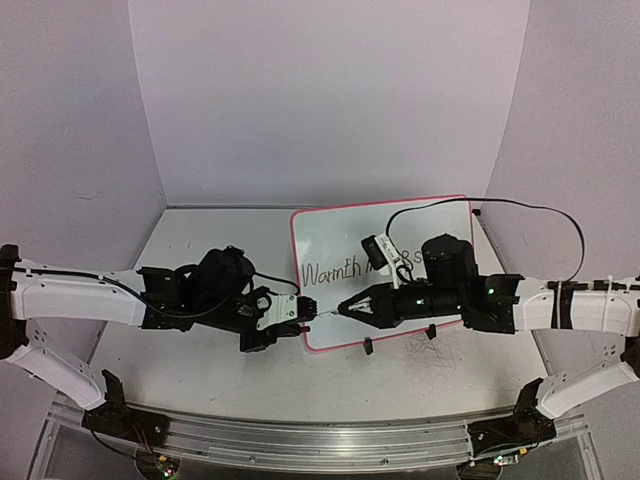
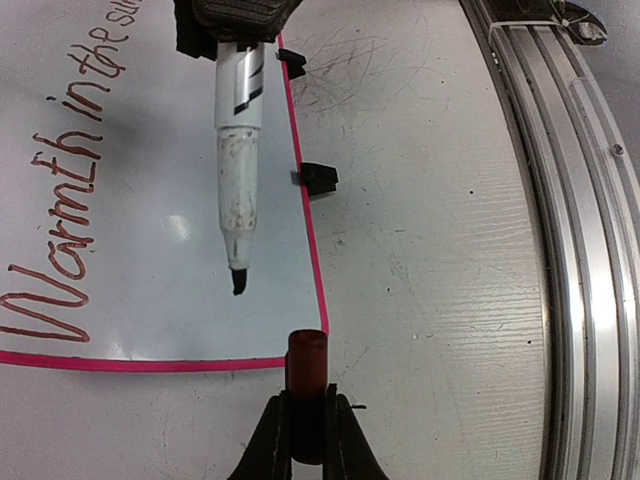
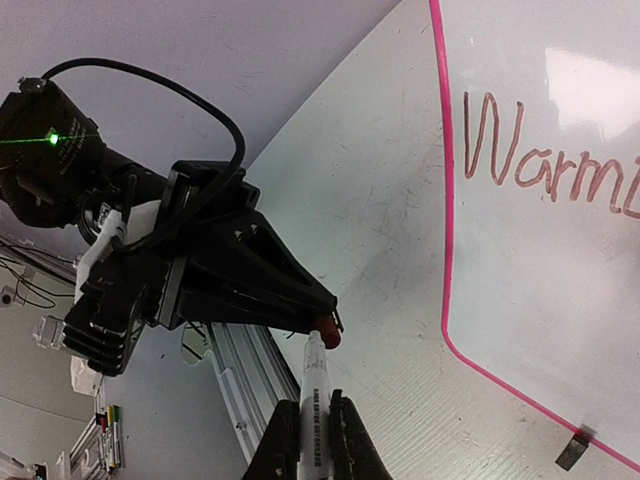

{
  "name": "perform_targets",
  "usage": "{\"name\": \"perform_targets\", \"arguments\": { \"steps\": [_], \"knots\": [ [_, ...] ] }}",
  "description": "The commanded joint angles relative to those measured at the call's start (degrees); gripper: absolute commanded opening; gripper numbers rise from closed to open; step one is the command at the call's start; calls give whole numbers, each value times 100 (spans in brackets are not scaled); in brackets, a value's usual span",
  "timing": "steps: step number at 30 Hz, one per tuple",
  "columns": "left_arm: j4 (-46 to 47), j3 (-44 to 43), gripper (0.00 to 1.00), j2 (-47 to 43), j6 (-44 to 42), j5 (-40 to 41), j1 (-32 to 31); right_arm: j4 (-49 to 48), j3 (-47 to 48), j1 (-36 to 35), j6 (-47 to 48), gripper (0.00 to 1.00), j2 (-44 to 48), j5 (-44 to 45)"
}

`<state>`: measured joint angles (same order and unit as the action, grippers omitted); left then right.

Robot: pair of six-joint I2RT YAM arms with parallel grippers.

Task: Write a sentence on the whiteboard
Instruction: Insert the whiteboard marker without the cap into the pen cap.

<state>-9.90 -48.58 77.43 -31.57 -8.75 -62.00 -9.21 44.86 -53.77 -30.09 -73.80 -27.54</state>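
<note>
Scuffed grey tabletop (image 1: 200, 250), pale walls on three sides. Found the whiteboard (image 1: 340, 235) lying flat on it, right of centre, with red lettering (image 3: 520, 160) across it reading "Warmth in the" and then more, too small to make out.

Saw the right gripper (image 3: 312, 440) clamped tight round a white marker (image 2: 238, 170), uncapped, dark tip aimed toward the left arm. Saw the left gripper (image 2: 307, 425) pinched almost closed on a dark red cap (image 2: 307, 352), free end turned toward that tip. Judged the pairing deliberate, with tip and cap brought near each other and roughly in line, most likely for recapping. Could not rule out a mere pause in the writing.

Placed the marker tip over the board's bare near-left corner, apart from the surface as far as could be told. Placed the cap just outside the pink frame at that same corner, over bare table. Noted the remainder of the board, black clip feet (image 2: 320, 178) on its near edge, stretching away beneath and beyond the right gripper.
</note>
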Motion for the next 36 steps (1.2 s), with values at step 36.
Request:
{"name": "perform_targets", "arguments": {
  "steps": [36],
  "knots": [
    [287,59,0,-238,-26,113,-41,-261,-22,-217,-9,0,-69,294]
  ]
}}
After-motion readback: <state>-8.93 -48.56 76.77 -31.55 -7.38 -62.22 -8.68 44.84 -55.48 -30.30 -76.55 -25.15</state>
